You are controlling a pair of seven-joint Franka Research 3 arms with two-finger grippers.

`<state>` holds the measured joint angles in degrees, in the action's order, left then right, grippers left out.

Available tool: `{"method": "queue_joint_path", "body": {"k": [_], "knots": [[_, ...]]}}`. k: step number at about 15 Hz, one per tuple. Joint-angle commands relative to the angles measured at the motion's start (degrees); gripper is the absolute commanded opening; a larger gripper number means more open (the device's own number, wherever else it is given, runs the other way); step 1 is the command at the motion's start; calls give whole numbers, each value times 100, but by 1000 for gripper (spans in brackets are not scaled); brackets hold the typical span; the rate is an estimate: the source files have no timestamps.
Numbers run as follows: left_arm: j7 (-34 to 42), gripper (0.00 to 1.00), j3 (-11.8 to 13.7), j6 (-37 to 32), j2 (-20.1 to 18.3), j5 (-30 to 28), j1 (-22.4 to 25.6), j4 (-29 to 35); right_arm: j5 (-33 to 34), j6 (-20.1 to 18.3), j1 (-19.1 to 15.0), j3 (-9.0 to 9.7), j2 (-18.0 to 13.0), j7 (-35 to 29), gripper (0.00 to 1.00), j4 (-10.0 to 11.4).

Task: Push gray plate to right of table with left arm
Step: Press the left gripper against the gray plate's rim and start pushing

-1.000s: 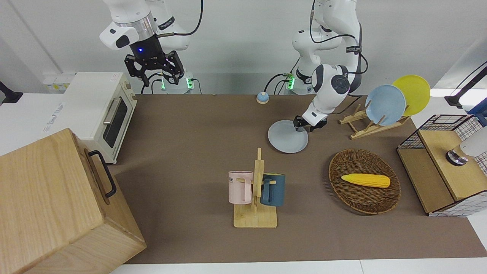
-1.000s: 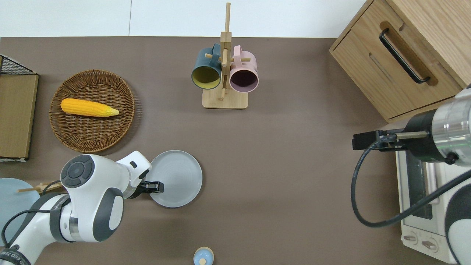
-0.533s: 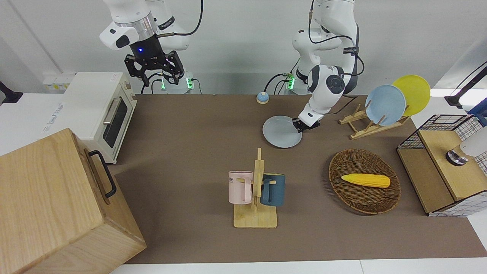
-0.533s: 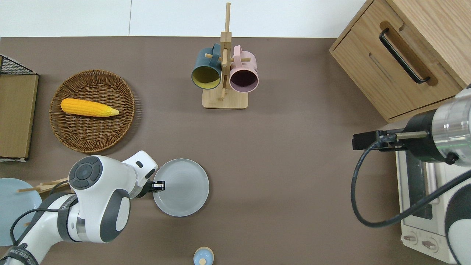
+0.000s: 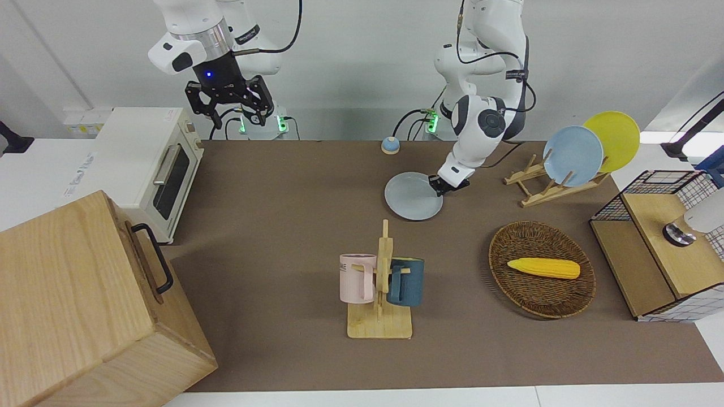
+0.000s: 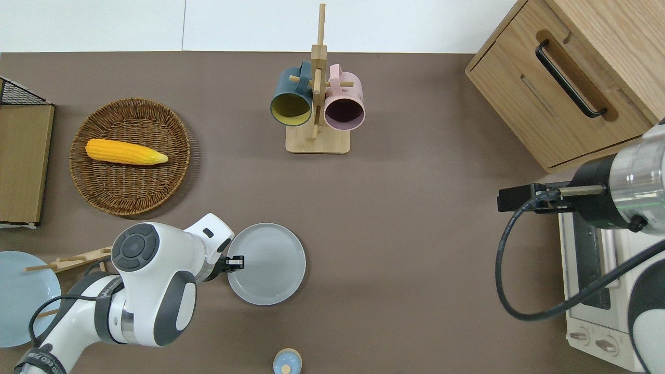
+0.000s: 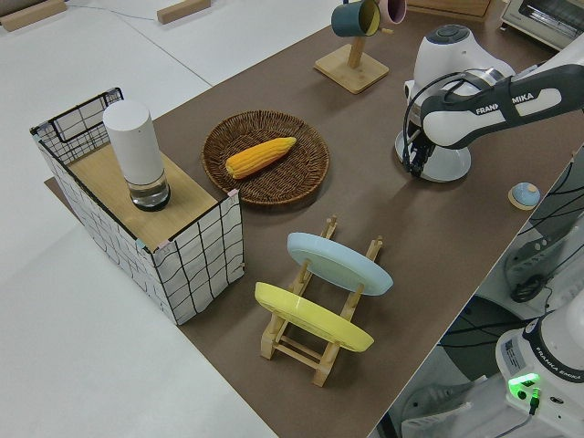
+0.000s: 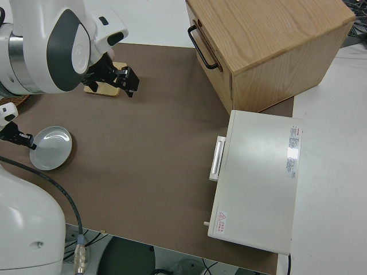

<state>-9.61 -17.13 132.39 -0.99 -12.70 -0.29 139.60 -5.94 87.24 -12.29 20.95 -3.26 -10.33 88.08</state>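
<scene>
The gray plate [image 6: 266, 263] lies flat on the tabletop [image 6: 405, 249], nearer to the robots than the mug rack [image 6: 317, 98]; in the overhead view it sits at about 7 o'clock from the rack's wooden base and at about 4 o'clock from the wicker basket [image 6: 131, 156], well apart from both. The left pincer [image 6: 235, 262] is low at the plate's rim, at the plate's 9 o'clock edge in the overhead view, touching or just inside that rim; its fingers are closed. The left arm [image 6: 148, 285] reaches in from about 8 o'clock of the plate, its rounded white joint hanging over the tabletop between the plate and the wooden plate stand [image 5: 537, 183]. That stand holds a light-blue plate [image 5: 572, 156] and a yellow plate [image 5: 613, 140], both tilted on edge. A corn cob [image 6: 124, 152] lies in the basket. On the rack hang 2 mugs, a dark teal mug [image 6: 292, 101] and a pink mug [image 6: 343, 105], 1 on each side of the post. A small blue knob [image 6: 287, 362] sits at the tabletop edge nearest the robots, at about 6 o'clock from the gray plate in the overhead view. The right arm is parked, its right pincer [image 5: 229, 104] with fingers spread apart and holding nothing. Toward that arm's end stand a white toaster oven [image 5: 148, 164] and a wooden drawer box [image 5: 85, 299].
</scene>
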Motion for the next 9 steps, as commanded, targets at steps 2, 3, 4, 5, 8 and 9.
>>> {"method": "queue_joint_path", "body": {"k": [2, 3, 4, 5, 8, 9], "knots": [[-803, 0, 8, 444, 178, -198, -699, 6, -92, -31, -37, 23, 36, -12, 996, -81], [-997, 0, 8, 524, 274, -198, -866, -47, -92, -31, -37, 23, 36, -12, 996, -81], [-1199, 0, 8, 594, 345, -198, -1024, -91, -92, -31, -37, 23, 36, -12, 996, -81], [-1383, 0, 8, 708, 372, -198, -1148, -108, -92, -31, -37, 23, 36, -12, 996, -81], [-1771, 0, 0, 850, 486, -198, -1439, -266, -92, -31, -37, 23, 36, -12, 996, -81], [-1920, 0, -26, 858, 573, -207, -1552, -354, -92, -31, -37, 23, 36, -12, 996, -81]]}}
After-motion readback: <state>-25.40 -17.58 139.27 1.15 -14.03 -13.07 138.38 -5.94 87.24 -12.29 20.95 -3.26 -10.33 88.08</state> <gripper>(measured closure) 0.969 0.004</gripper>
